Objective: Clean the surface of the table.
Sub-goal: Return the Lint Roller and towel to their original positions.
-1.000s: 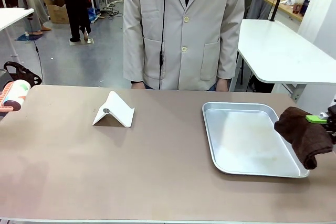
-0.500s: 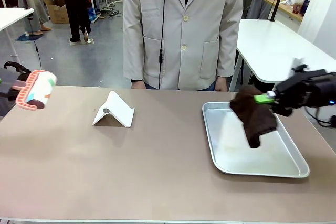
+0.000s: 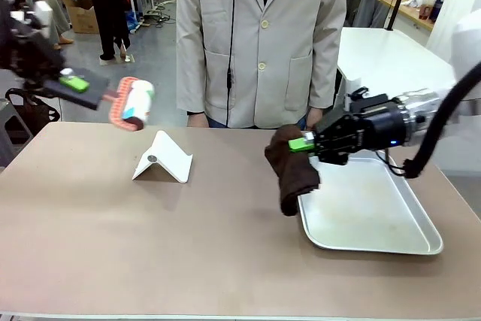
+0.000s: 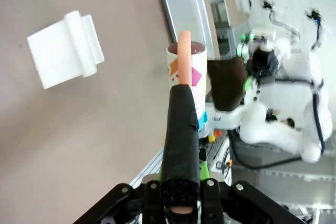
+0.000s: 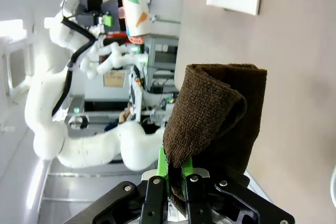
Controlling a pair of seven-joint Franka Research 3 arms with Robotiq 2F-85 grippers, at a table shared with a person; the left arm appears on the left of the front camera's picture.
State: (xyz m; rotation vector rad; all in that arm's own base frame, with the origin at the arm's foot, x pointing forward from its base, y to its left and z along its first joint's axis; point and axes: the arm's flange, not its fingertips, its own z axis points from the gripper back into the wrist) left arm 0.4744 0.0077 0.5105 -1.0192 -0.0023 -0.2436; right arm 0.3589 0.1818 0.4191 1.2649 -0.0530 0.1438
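The taupe-brown table (image 3: 188, 238) spreads across the front view. My left gripper (image 3: 74, 81) hovers above its far left corner, shut on the black handle of a lint roller (image 3: 134, 103) that has an orange frame and a patterned roll. From the left wrist, the roller (image 4: 186, 74) points out over the table (image 4: 105, 119). My right gripper (image 3: 304, 143) is shut on a dark brown cloth (image 3: 293, 167), which hangs over the tray's left edge near the table's middle. In the right wrist view the folded cloth (image 5: 220, 114) sits between the green pads, over the table (image 5: 299, 77).
A shiny metal tray (image 3: 376, 219) lies on the right half of the table. A white folded stand (image 3: 161, 158) rests left of centre. A person in a pale jacket stands at the far edge, hands (image 3: 197, 120) near the table. A white table (image 3: 406, 73) stands at back right.
My right gripper has carried the brown cloth leftward from the table's right edge across the tray. My left gripper has risen and moved right with the lint roller.
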